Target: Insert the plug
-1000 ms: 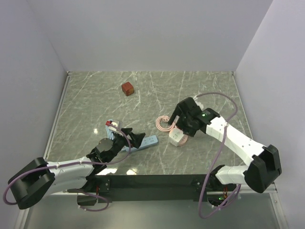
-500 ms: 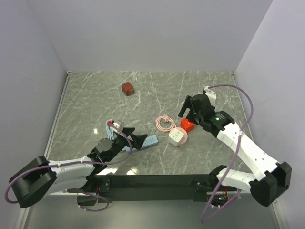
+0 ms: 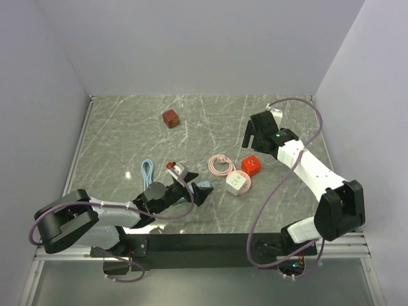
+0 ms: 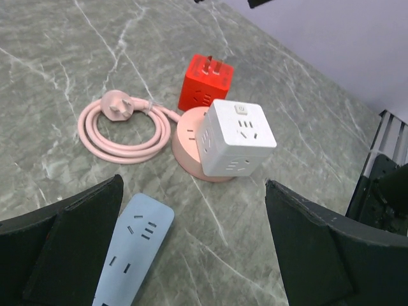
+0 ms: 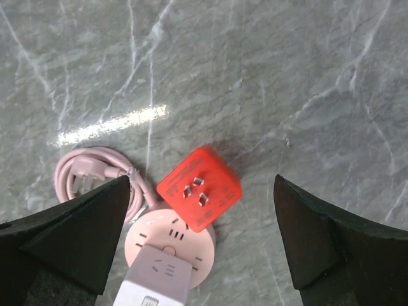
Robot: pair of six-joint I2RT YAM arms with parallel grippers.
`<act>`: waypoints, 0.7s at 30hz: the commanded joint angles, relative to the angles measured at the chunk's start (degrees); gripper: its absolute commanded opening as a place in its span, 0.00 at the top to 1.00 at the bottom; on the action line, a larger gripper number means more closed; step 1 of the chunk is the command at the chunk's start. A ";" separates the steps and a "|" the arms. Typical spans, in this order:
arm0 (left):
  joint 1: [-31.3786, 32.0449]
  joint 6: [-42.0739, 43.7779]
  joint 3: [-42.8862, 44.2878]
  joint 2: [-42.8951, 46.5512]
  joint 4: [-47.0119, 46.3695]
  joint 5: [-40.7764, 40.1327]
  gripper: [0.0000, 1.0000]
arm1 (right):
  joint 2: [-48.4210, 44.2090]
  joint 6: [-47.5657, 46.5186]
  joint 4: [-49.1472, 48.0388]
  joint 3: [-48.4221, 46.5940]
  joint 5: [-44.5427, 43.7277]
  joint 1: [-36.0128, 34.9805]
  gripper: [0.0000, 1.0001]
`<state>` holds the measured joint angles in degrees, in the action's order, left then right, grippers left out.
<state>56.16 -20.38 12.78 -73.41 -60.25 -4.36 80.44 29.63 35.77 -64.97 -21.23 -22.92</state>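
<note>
One plug (image 5: 199,196), beneath spread right pincer (image 5: 201,182)

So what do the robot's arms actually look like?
The left arm and right arm match: slim white tube sections joined by chunky black joints, with a loose mauve cable looping along each. Each ends in a black claw with two broad wedge-shaped fingers, the left claw and right claw. A small green light glows on the right arm.
</note>
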 commanded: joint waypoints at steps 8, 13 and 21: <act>0.35 2.36 -0.47 2.65 -0.31 1.20 0.01 | 3.05 -3.00 -3.42 2.30 2.87 0.94 0.01; -2.36 0.44 -2.66 7.48 -0.57 6.37 0.01 | 4.45 -4.22 -6.05 6.07 3.47 1.30 0.00; -5.80 -1.94 -6.88 14.95 -1.36 8.93 0.01 | 8.15 -7.39 -9.84 8.02 5.15 1.91 0.00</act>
<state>51.05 -20.93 6.68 -60.47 -59.27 2.22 88.05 24.49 28.29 -57.63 -16.82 -21.71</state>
